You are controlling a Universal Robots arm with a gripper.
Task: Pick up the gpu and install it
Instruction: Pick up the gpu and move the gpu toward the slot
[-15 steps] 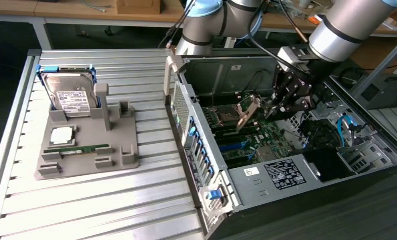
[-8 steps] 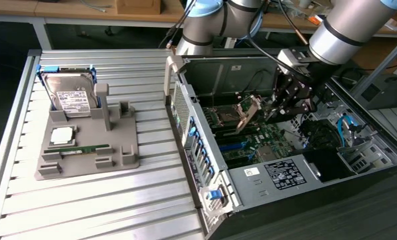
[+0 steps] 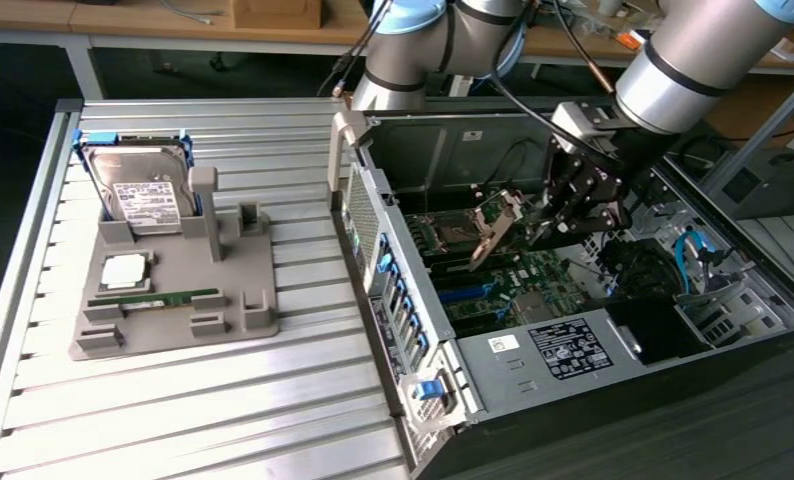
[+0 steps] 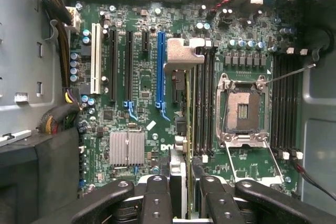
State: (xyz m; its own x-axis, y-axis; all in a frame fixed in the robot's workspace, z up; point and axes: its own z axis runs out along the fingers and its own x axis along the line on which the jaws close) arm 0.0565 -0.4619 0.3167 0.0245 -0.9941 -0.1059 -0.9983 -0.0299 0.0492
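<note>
Gpu [image 3: 495, 230], pinched in the pincer [image 4: 185, 198], hangs over the motherboard [image 4: 144, 108] mid-install; we judge seating calls for lining its edge with the blue slot [image 4: 160, 66].

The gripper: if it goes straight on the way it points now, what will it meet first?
Probably the motherboard. The gripper is shut on the gpu, so the card's far edge would reach the board first, seemingly between the blue slot and the black memory slots. Depth is unclear.
</note>
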